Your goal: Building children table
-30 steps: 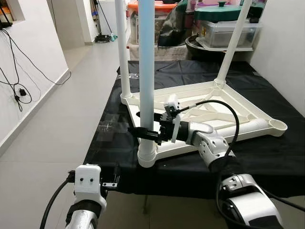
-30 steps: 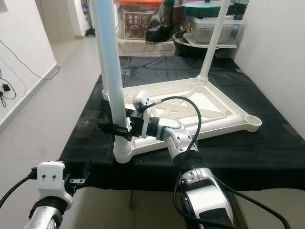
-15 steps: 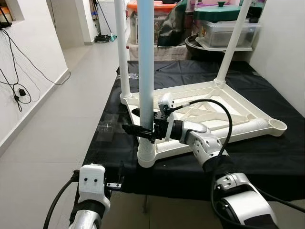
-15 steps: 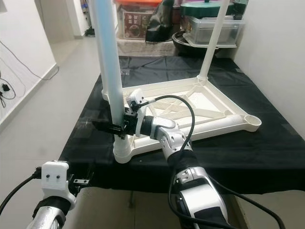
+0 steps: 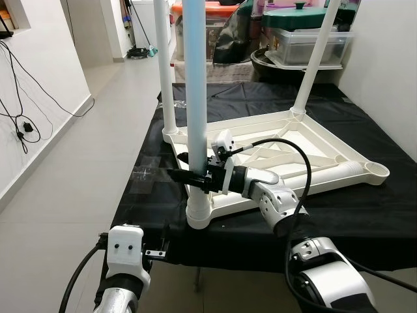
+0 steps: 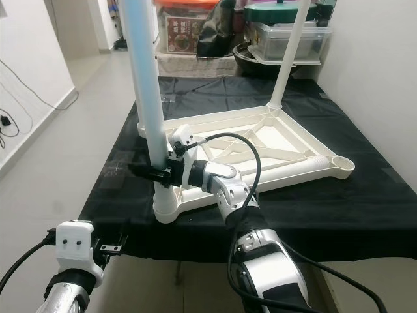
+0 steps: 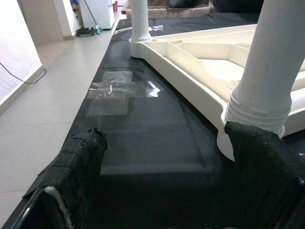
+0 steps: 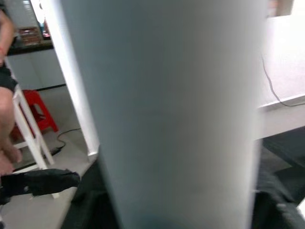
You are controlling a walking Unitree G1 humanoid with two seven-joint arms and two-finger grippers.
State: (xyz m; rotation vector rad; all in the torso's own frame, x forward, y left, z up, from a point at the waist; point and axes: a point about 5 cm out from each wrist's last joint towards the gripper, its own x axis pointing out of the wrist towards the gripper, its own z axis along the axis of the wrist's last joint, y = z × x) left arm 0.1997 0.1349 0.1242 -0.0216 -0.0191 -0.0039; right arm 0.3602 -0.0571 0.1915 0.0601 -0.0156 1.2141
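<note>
The white children's table (image 5: 287, 127) lies upside down on a black-covered bench (image 5: 365, 215). Three legs stand upright in its corner sockets: the near left leg (image 5: 195, 98), one at the far left (image 5: 167, 78) and one at the far right (image 5: 311, 65). Another ribbed leg (image 5: 329, 173) lies flat across the frame, beside the bare near right socket (image 5: 376, 171). My right gripper (image 5: 193, 176) is open around the near left leg just above its socket; that leg (image 8: 167, 109) is seen close up in the right wrist view. My left gripper (image 7: 164, 138) hangs open at the bench's front edge, facing the leg's base (image 7: 257, 112).
Clear tape (image 7: 116, 90) is stuck to the black cloth left of the table frame. Storage boxes and a lidded pot (image 5: 306, 26) crowd the far end of the bench. Tiled floor (image 5: 71, 163) and a wall with cables run along the left. A wall stands close on the right.
My right gripper has reached slightly farther across the near left leg and its wrist has turned a little. The view has shifted slightly. The left arm has barely moved.
</note>
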